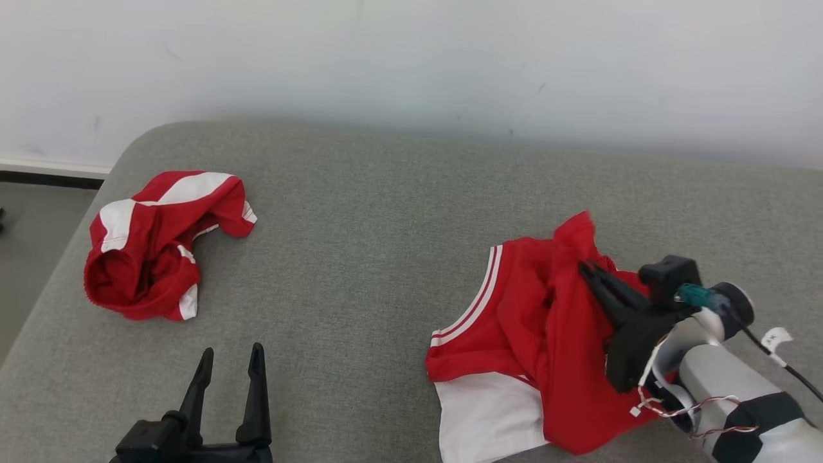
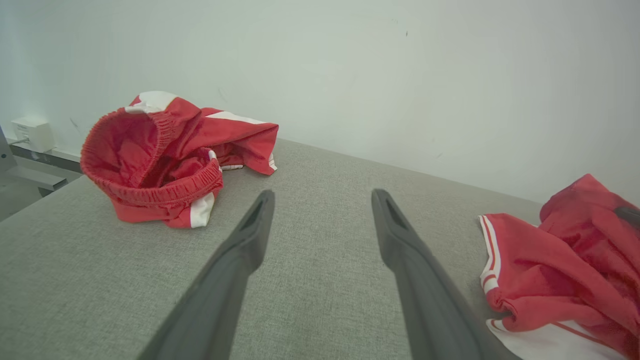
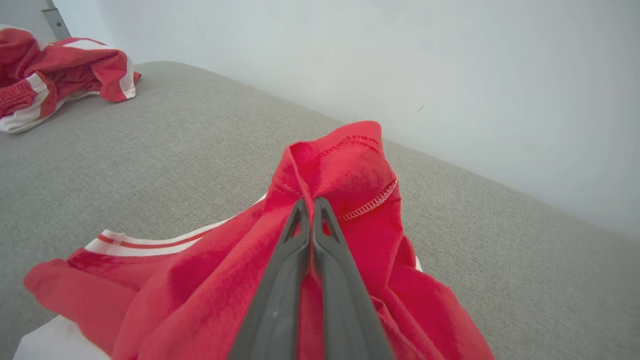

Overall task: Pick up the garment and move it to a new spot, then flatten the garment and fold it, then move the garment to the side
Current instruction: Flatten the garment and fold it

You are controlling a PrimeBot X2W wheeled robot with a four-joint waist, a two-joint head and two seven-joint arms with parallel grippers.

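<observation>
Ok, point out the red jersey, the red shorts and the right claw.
red jersey (image 1: 514,315), head view, on its red front.
red shorts (image 1: 148,251), head view, on the crumpled middle.
right claw (image 3: 311,201), right wrist view, midway between its fingertips.

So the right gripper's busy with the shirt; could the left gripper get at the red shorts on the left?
Probably yes: the left gripper stands open, and only bare grey cushion lies between it and the shorts.
</observation>
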